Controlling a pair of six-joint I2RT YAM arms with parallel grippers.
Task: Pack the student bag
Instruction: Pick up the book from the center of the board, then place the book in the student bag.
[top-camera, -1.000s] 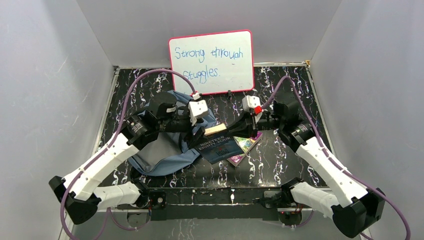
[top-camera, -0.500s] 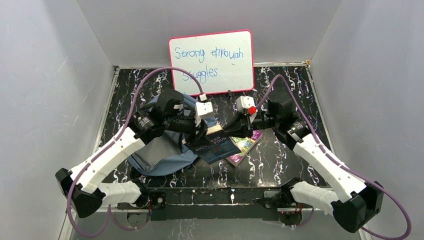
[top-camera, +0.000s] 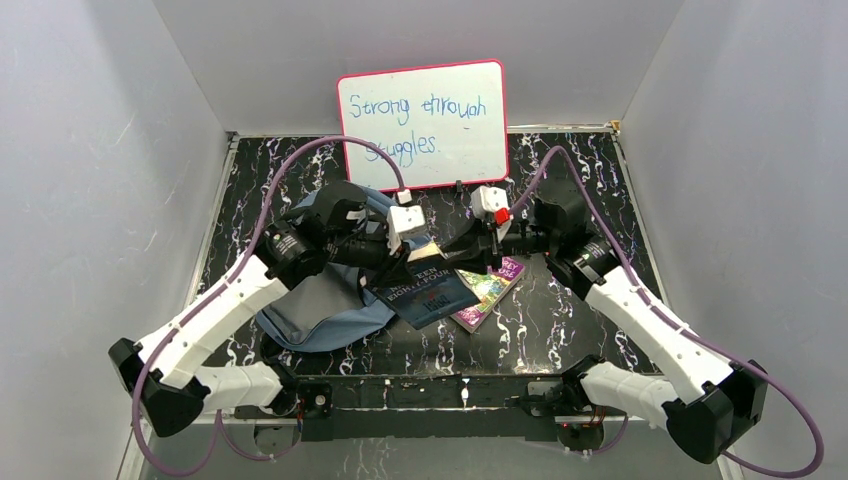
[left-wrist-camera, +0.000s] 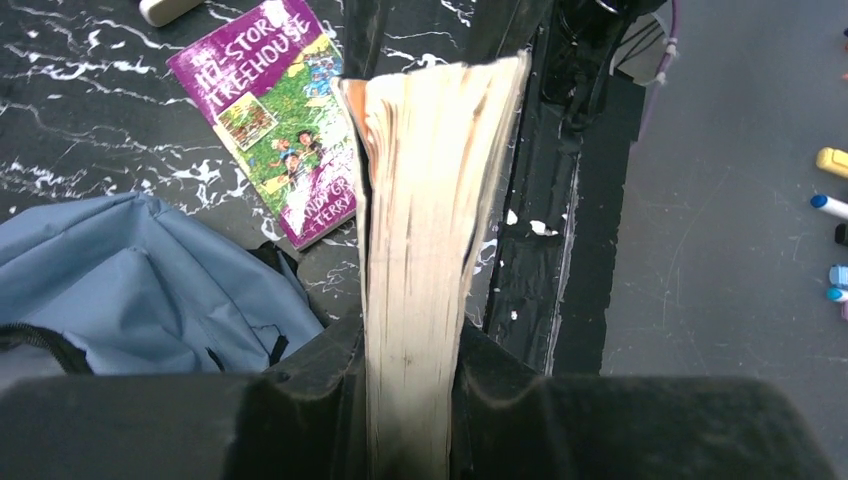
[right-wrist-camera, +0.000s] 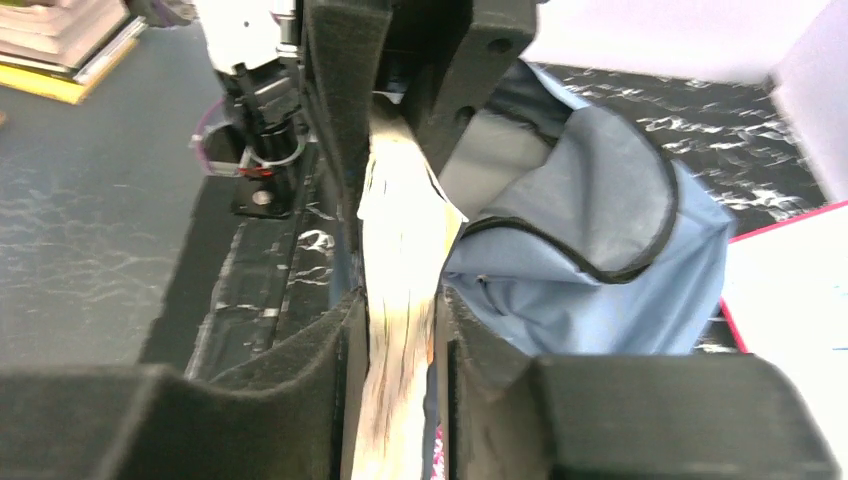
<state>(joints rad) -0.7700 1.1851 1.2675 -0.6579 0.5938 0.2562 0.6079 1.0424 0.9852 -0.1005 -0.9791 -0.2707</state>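
So far nothing shows inside the soft, grey-blue fabric student bag (top-camera: 318, 305), which lies slumped on the black marbled table (top-camera: 560, 330) just beside and below the left claw (left-wrist-camera: 412, 385). Next in size, the thick dark-blue paperback (top-camera: 425, 292) hangs above the table, clenched at its page edges by the left claw alone, with the right claw (right-wrist-camera: 395, 345) facing the left. Smaller, the thin purple picture book (top-camera: 492, 288) lies flat beneath the right claw, unpacked. By my reckoning, 2 books remain to go in.

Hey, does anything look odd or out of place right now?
Yes: the dark blue book is pinched by the left gripper alone, tilted beside the student bag.
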